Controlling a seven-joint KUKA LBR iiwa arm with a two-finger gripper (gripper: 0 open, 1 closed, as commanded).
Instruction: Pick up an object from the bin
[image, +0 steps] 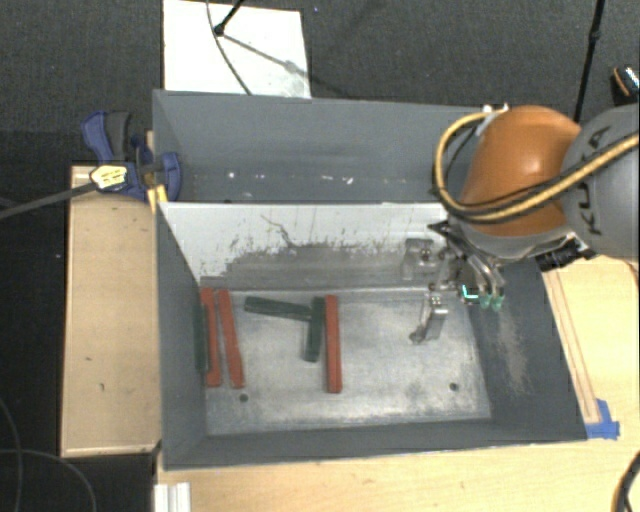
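End effector (430, 325) aperture: can't tell, nothing visibly held. Nearest red stick (332, 345) lies view-left, long axis perpendicular to that offset.

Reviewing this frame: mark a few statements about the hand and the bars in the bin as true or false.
1. The hand hangs over the right part of the bin, apart from every bar. True.
2. A pair of red bars lies side by side near the left wall. True.
3. The hand holds a red bar. False: the third red bar lies on the floor mid-bin, left of the hand.
4. That third red bar lies alone. False: a dark green bar lies along its left side.
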